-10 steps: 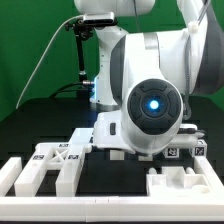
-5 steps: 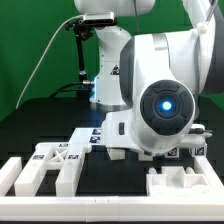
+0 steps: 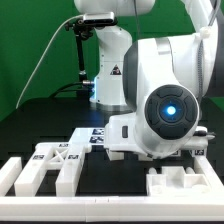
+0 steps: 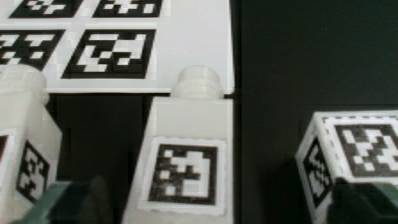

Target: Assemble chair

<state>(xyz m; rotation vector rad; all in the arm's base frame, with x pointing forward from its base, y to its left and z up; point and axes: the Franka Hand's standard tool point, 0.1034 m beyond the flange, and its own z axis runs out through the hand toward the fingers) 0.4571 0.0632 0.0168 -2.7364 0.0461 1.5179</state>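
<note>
In the wrist view a white chair bar [image 4: 183,140] with a square tag lies on the black table, pointing at the marker board [image 4: 107,45]. Another white chair part [image 4: 22,130] lies on one side of it and a tagged white cube [image 4: 365,150] on the other. My gripper [image 4: 222,212] is open above the near end of the bar. Its dark fingertips [image 4: 80,205] stand wide apart on either side and touch nothing. In the exterior view the arm's wrist [image 3: 170,108] hides the gripper and these parts.
In the exterior view, white chair parts [image 3: 55,165] lie at the front left and a white blocky part [image 3: 185,183] at the front right. The marker board [image 3: 95,137] lies behind them. White border rails [image 3: 20,205] run along the front.
The arm's wrist has shifted toward the exterior view's right and a little down. No part has moved.
</note>
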